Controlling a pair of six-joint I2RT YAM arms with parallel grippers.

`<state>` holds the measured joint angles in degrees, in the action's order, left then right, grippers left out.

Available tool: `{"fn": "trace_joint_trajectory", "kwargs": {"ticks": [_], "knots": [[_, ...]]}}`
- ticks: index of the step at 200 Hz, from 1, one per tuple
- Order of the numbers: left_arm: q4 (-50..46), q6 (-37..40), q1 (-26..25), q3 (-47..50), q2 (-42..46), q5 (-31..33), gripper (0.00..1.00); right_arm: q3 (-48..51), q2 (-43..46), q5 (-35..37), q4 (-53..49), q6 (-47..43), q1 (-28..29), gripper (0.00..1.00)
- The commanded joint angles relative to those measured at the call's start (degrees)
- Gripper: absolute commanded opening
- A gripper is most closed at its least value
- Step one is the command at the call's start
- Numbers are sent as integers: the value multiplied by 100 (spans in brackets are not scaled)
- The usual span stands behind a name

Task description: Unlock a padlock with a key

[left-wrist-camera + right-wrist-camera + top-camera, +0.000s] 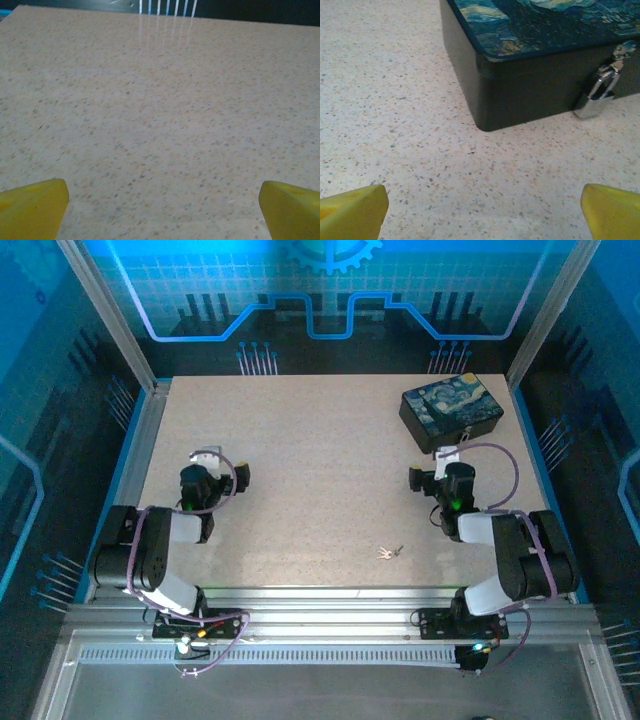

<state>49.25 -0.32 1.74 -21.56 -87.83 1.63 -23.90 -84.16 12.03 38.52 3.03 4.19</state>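
Note:
The padlock (594,100) hangs shut from the hasp on the front wall of a black box (530,85) with a blue swirling-night lid, at the upper right of the right wrist view. The box (452,412) stands at the table's far right. The key (390,552), a small silvery bunch, lies on the table near the front edge, left of the right arm's base. My right gripper (484,202) is open over bare table just short of the box's corner, shown from above (440,462). My left gripper (164,200) is open with nothing between its yellow fingers (35,205).
The speckled table (320,470) is bordered by metal rails and blue-lit panels. From above, the left gripper (222,462) sits at the left side of the table, far from the box and the key.

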Motion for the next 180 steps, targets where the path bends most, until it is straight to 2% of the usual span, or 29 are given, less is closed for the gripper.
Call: {"fn": "trace_joint_trajectory", "kwargs": {"ticks": [1, 20, 40, 50, 71, 91, 110, 138, 153, 180], "knots": [[-850, -135, 14, -412, 530, 29, 99, -667, 621, 319, -1177, 269, -205, 100], [-1881, -174, -5, -873, 908, 200, 99, -1374, 906, 64, -2535, 640, -505, 98], [-2026, -692, 13, -1092, 1206, 807, 99, -2148, 766, -536, -3518, 1151, -917, 94], [-2256, -954, 75, -1266, 1303, 818, 99, -2512, 611, -674, -3901, 1328, -1042, 92], [-3702, -1440, 116, -2146, 1261, 806, 99, -3270, 169, -844, -4505, 1658, -1193, 90], [-4813, -1686, 88, -2902, 1074, 647, 99, -3749, -282, -1010, -4755, 1874, -1265, 89], [-5540, -1851, -36, -3378, 995, 971, 99, -4144, -768, -1176, -4871, 2046, -1306, 89], [-7339, -2138, -340, -4433, 528, 1315, 99, -4792, -1511, -1242, -5111, 2194, -1347, 88], [-7716, -2144, -658, -4614, 438, 1455, 99, -5012, -1735, -1195, -5190, 2174, -1383, 88], [-7817, -2136, -1079, -4594, 469, 1515, 99, -5284, -1902, -975, -5421, 1943, -1446, 88]]}}
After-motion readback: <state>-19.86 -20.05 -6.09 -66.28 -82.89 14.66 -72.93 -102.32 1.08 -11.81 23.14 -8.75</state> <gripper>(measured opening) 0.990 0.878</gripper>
